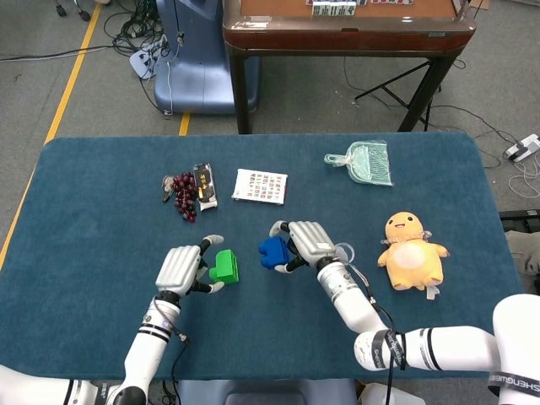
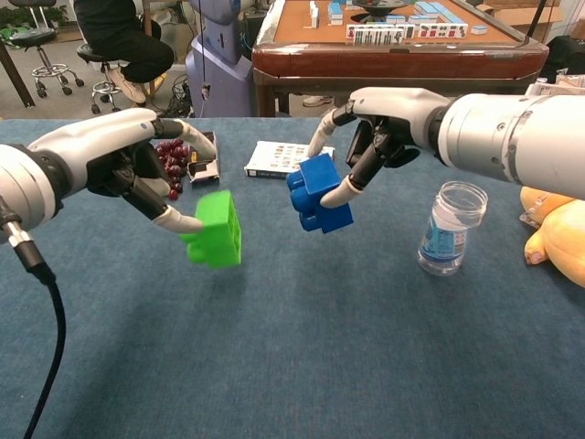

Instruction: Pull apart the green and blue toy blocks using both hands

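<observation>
The green block [image 1: 224, 266] [image 2: 215, 230] and the blue block [image 1: 274, 251] [image 2: 319, 194] are apart, with a clear gap between them. My left hand [image 1: 180, 270] [image 2: 128, 169] holds the green block from its left side. My right hand [image 1: 310, 243] [image 2: 379, 137] grips the blue block from the right. Both blocks hang low over the blue tablecloth [image 1: 93, 219] near the table's front middle.
A clear plastic bottle [image 2: 447, 228] stands just right of my right hand. A yellow plush toy [image 1: 411, 251] lies further right. Grapes [image 1: 183, 193], a snack bar [image 1: 205, 186], a printed card [image 1: 260, 186] and a green dustpan [image 1: 364, 163] lie toward the back.
</observation>
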